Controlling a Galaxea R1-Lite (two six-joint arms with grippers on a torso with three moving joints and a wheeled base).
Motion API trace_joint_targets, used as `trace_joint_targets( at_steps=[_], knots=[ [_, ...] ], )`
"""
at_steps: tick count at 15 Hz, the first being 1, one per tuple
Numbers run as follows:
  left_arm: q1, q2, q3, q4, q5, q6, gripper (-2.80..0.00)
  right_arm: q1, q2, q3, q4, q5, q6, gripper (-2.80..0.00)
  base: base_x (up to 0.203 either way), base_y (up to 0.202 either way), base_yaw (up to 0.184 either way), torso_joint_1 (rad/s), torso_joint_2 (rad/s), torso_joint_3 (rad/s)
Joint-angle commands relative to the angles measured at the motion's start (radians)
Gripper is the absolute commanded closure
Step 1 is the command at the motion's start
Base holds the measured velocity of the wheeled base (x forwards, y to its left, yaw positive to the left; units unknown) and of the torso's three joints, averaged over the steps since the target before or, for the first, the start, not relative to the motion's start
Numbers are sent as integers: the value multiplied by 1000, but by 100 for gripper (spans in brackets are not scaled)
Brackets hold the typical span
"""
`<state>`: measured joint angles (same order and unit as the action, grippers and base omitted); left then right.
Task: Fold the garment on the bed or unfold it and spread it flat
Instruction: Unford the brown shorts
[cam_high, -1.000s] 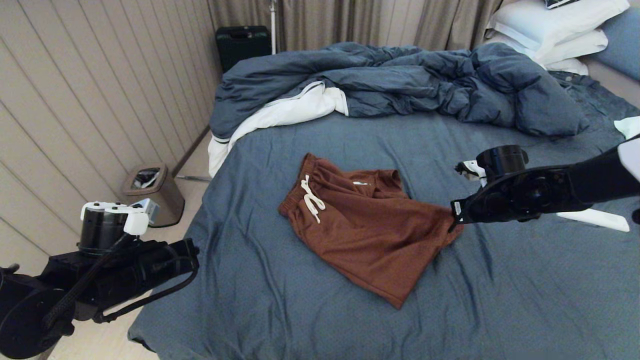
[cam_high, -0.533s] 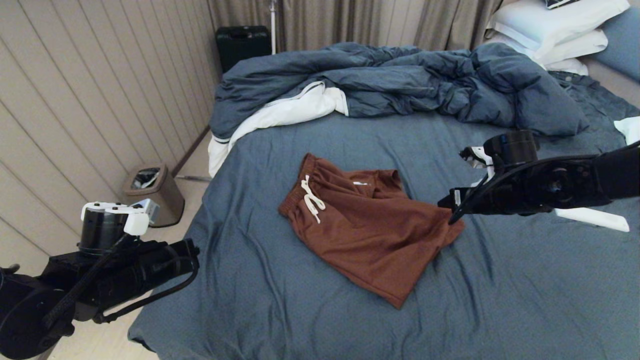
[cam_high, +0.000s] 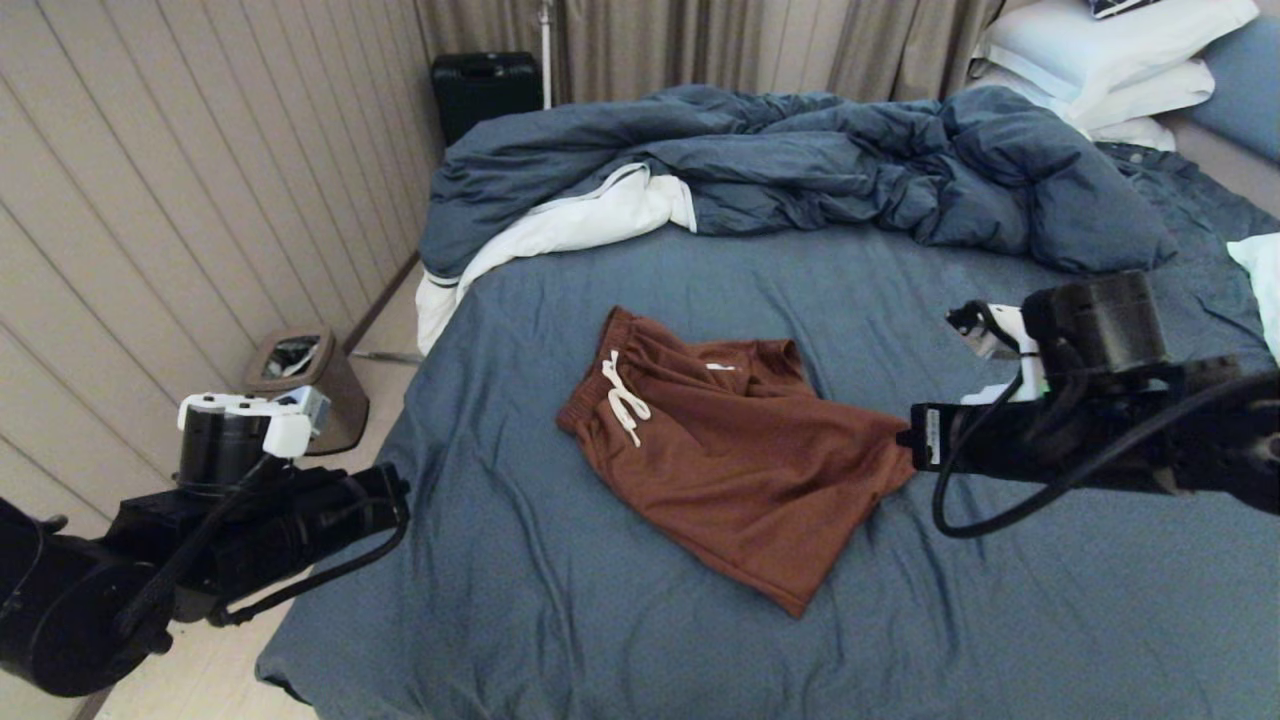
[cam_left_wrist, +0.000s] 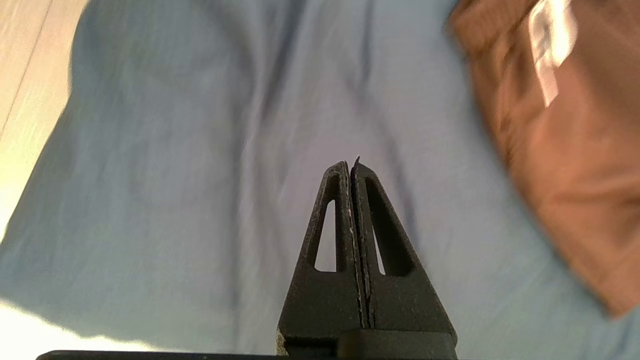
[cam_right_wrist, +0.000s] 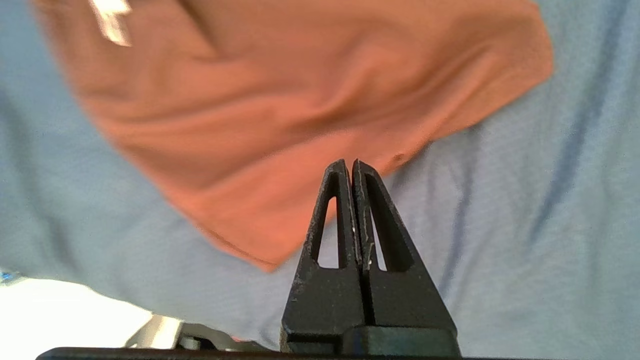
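Note:
The rust-brown shorts (cam_high: 730, 450) lie rumpled on the bed's slate-blue sheet (cam_high: 600, 620), waistband and white drawstring (cam_high: 625, 400) toward the left. My right gripper (cam_high: 905, 440) hovers at the shorts' right corner, shut with nothing in it. In the right wrist view the shut fingertips (cam_right_wrist: 348, 162) sit just over the hem of the shorts (cam_right_wrist: 300, 100). My left gripper (cam_high: 400, 495) hangs off the bed's left edge, also shut and empty. The left wrist view shows it (cam_left_wrist: 350, 162) above bare sheet, with the shorts (cam_left_wrist: 565, 150) off to one side.
A rumpled dark blue duvet (cam_high: 800, 160) with white lining fills the far half of the bed, white pillows (cam_high: 1100, 50) behind it. A waste bin (cam_high: 310, 385) and a black suitcase (cam_high: 485, 90) stand on the floor at left. A white cloth (cam_high: 1260, 260) lies at the right edge.
My right arm has risen and turned. The left arm has barely moved. The shorts have barely shifted.

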<state>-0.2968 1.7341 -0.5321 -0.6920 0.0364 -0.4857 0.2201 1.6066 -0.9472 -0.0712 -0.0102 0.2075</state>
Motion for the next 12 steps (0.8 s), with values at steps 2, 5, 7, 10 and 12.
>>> trace_joint_targets(
  at_steps=[2, 5, 7, 10, 12],
  knots=[
    [-45, 69, -89, -5, 3, -1, 0, 10, -109, 135, -87, 69, 20, 0, 0, 0, 0, 0, 0, 0],
    [-114, 126, -234, 50, 5, -3, 0, 33, -103, 200, -125, 90, 20, 0, 0, 0, 0, 0, 0, 0],
    [-172, 142, -309, 103, 5, 4, 0, 47, -75, 228, -168, 90, 16, 0, 0, 0, 0, 0, 0, 0],
    [-218, 263, -428, 141, 7, 19, -280, 47, -22, 276, -274, 88, 9, 0, 0, 0, 0, 0, 0, 0],
    [-240, 356, -496, 137, 9, 50, -280, 47, -14, 291, -315, 87, 9, 0, 0, 0, 0, 0, 0, 0]
  ],
)
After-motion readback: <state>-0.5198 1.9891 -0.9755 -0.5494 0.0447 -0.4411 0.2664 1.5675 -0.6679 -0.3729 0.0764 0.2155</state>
